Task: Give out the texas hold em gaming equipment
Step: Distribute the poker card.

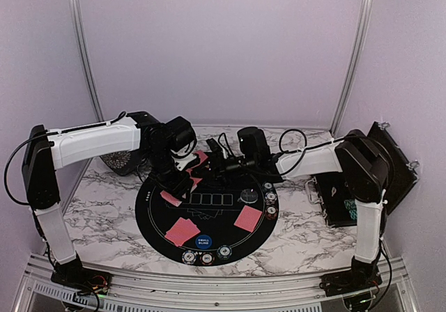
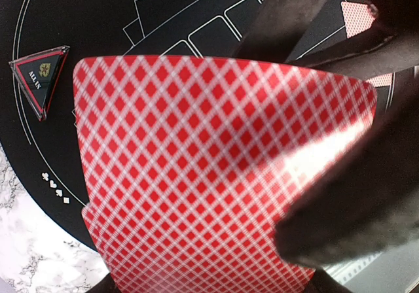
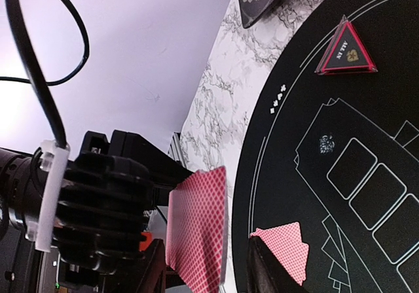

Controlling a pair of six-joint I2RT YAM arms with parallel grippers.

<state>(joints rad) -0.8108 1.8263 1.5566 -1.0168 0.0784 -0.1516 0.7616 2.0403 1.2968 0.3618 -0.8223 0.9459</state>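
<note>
**Left tool pinching overlapping cards above the mat; right tool's grip undetermined.**

The left tool [image 3: 167, 198] is pressed together on overlapping red-backed playing cards [image 2: 222, 175]. The cards jut from its fingers, tilted, above the round black mat [image 1: 150, 214] on the table [image 1: 104, 214]. The black triangular marker [image 3: 346, 50] lies flat on the mat, beside those cards and apart from them. The right tool [image 1: 217, 162] faces the left tool over the mat's far half. Another card [image 3: 283, 248] sits at the tips of its fingers, but whether its jaws grip this card cannot be told. Further cards [image 1: 182, 230] lie face down on the mat's near half, well apart from both tools.
</note>
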